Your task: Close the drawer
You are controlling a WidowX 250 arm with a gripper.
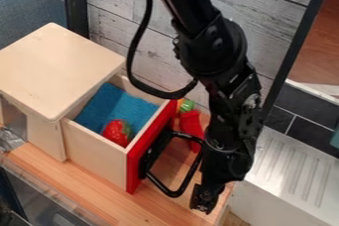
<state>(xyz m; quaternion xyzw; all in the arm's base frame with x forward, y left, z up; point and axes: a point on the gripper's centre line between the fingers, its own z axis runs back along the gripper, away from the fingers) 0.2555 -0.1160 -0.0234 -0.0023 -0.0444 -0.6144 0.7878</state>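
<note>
The drawer (94, 151) is open (strawberry (117, 132) inside), so closing looks due; the gripper (204, 201), clenched or released I can't tell, should push inward near the handle (173, 192).

Soft, fairly bright light lies pale on the wooden cabinet top (56, 69); small glints dot the black arm (213, 41); lower left corner dim.
</note>
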